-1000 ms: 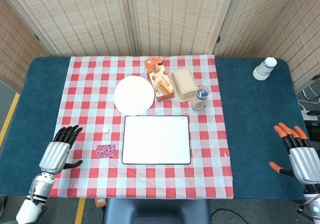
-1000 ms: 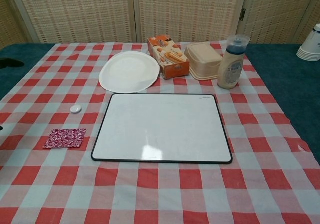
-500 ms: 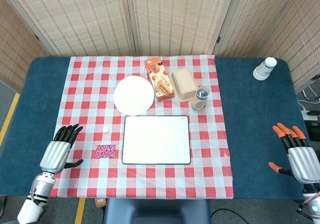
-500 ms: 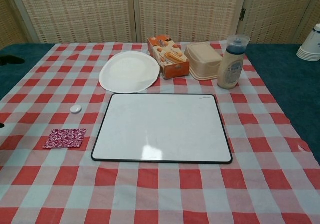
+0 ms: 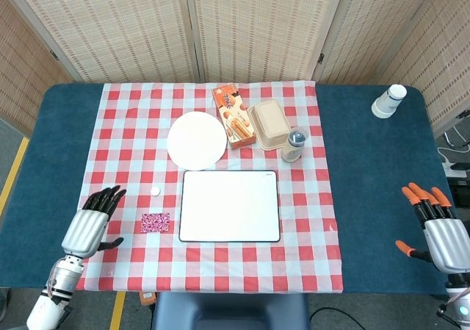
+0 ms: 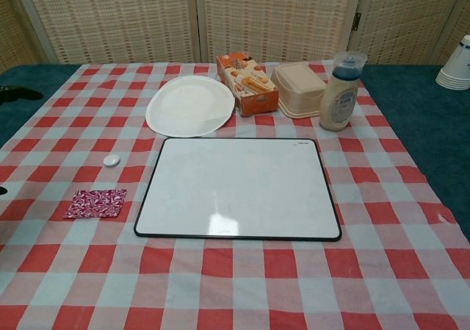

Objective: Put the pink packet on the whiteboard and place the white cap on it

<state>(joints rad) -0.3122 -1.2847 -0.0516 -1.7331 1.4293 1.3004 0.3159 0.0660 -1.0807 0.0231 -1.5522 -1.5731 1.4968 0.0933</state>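
At the far left, the left robot hand [image 5: 90, 223] hovers over the cloth's edge, fingers spread, holding nothing; it has edged slightly nearer the packet than a second ago. One pink packet [image 5: 155, 222] lies just left of the one whiteboard [image 5: 230, 206], with one white cap [image 5: 155, 190] just behind it. Behind stand one plate [image 5: 196, 140], snack box [image 5: 232, 115], tub [image 5: 269, 123] and bottle [image 5: 294, 145]; no writing is legible. The right robot hand [image 5: 440, 231] hovers open, barely moved.

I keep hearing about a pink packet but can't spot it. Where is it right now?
The pink packet lies flat on the checked cloth just left of the whiteboard, with the white cap a little behind it and the left hand nearby.
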